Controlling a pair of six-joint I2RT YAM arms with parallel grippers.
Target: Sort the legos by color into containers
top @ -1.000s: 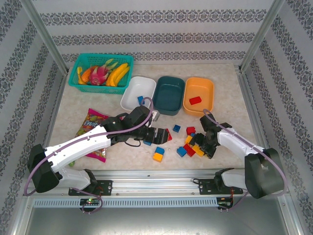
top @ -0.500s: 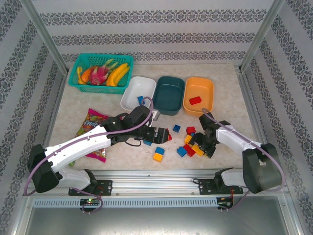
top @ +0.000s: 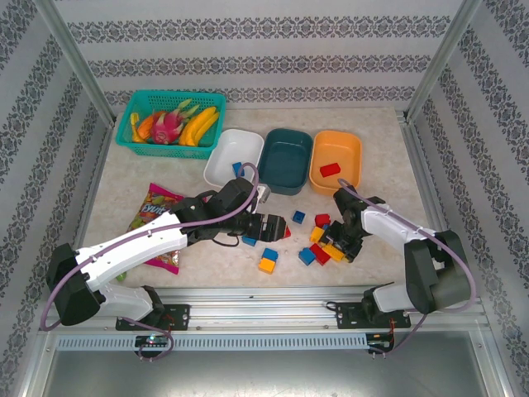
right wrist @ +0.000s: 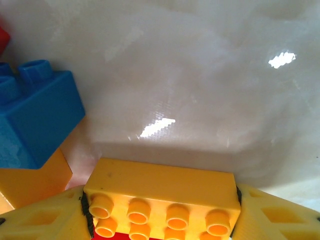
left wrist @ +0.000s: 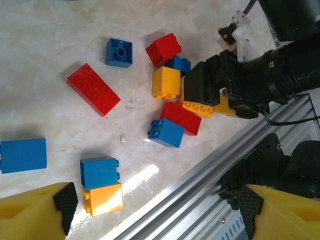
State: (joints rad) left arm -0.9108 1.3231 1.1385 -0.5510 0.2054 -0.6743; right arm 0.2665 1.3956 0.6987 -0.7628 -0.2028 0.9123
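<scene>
Loose legos in red, blue and yellow lie in a cluster [top: 318, 246] at the table's near middle. My right gripper [top: 337, 245] is down in that cluster, its pads pressed on both ends of a yellow lego [right wrist: 162, 192]; a blue lego [right wrist: 35, 122] lies just left of it. My left gripper [top: 277, 227] hovers open over the bricks, fingertips [left wrist: 65, 200] wide apart, with nothing between them. Under it lie a long red lego [left wrist: 93, 89] and a blue-and-orange pair [left wrist: 100, 172]. The white container [top: 221, 153] holds one blue lego, the orange container [top: 318, 157] one red lego. The teal container [top: 273, 150] stands between them.
A teal mesh basket of fruit [top: 169, 117] stands at the back left. A colourful candy bag [top: 157, 215] lies under my left arm. An aluminium rail [left wrist: 200, 175] runs along the near edge, close to the bricks.
My right gripper has narrowed onto the yellow lego and shifted slightly left into the cluster. The left arm has not moved.
</scene>
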